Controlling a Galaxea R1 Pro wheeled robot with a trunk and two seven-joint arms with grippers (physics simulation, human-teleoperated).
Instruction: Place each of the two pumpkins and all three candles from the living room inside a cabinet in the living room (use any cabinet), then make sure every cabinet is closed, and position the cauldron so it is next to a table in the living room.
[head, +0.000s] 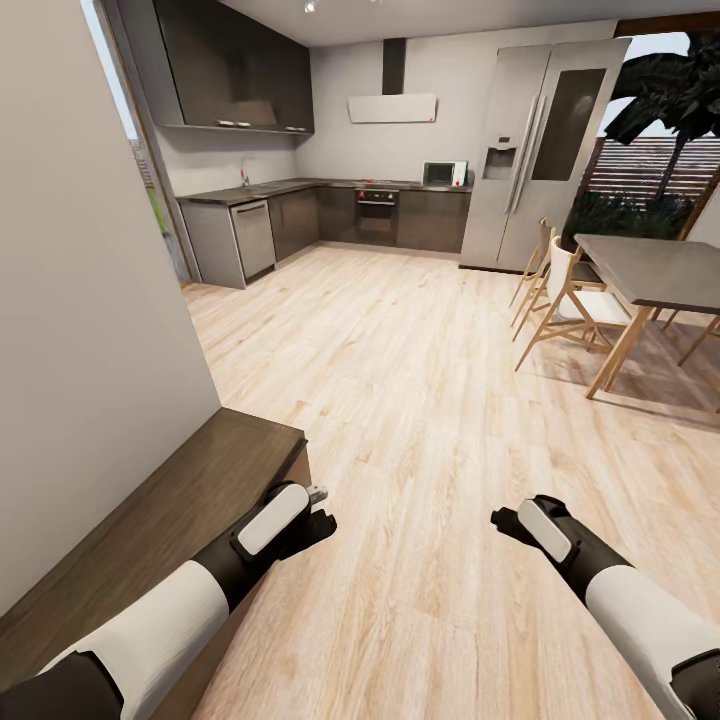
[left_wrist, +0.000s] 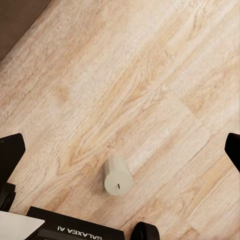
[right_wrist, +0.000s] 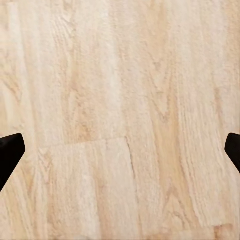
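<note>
Open-plan room with light wood plank floor (head: 400, 400); grey kitchen cupboards (head: 300, 215) and steel refrigerator (head: 540, 150) along far wall; dining table (head: 655, 270) with wooden chairs (head: 565, 295) at right; plain wall (head: 80, 300) at left

The floor (head: 420, 400) is light wood plank with a clear grain and a soft satin sheen. At eight o'clock in the head view, the cabinet (head: 170, 510) has a dark brown, matt wood-grain top. The candle (left_wrist: 117, 176), standing on the planks in the left wrist view, looks like smooth, matt cream wax. At one o'clock, the refrigerator (head: 540, 150) is brushed grey metal with a dark glossy panel. The kitchen cupboards (head: 240, 65) at eleven o'clock are dark grey and faintly glossy. The dining table (head: 650, 270) at three o'clock has a matt grey top on pale wooden legs, and the chairs (head: 565, 295) have the same pale wood frames.
</note>
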